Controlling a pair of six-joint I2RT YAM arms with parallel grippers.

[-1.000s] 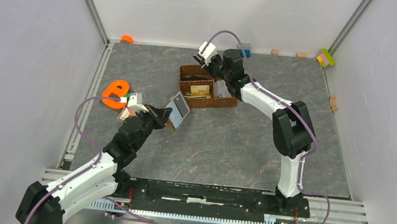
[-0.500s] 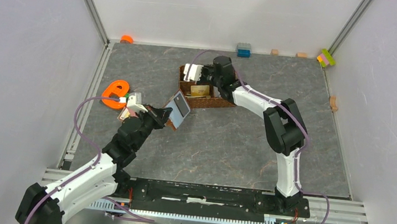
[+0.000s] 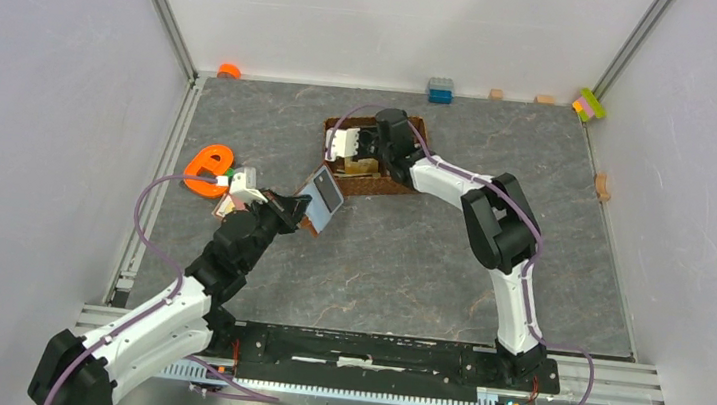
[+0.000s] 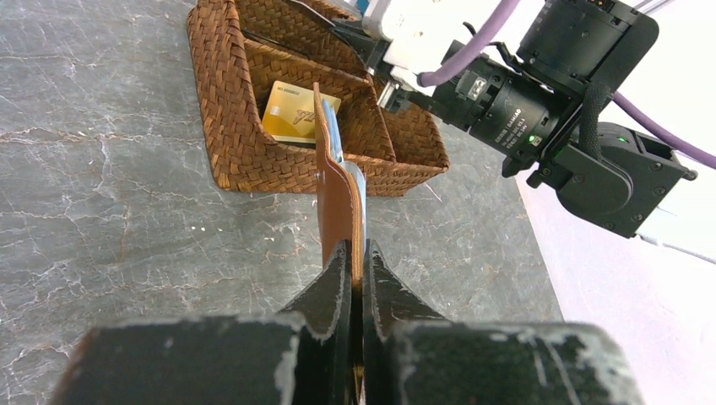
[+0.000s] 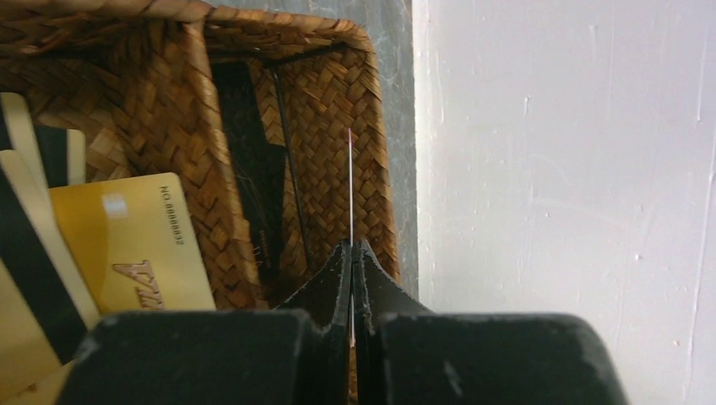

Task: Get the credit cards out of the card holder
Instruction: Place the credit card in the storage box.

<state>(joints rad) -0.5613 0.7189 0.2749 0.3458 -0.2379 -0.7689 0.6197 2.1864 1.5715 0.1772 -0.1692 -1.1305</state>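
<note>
The right gripper [image 5: 352, 250] pinches a card [image 5: 350, 181] seen edge-on as a thin line, so its face cannot be made out. It hangs over the end compartment of the basket [image 5: 338, 101], beside a dark object [image 5: 253, 177] that is hard to identify. A glossy gold card [image 5: 139, 245] lies next door, with other cards [image 5: 25, 253] cut off by the frame. The left gripper [image 4: 355, 253] clamps the wallet [image 4: 339, 198] near the coarse-woven basket. The wallet is smooth brown outside and grey-blue inside.

grey marbled tabletop [image 3: 398, 267], white walls [image 3: 36, 78], metal rails [image 3: 163, 9]
</note>
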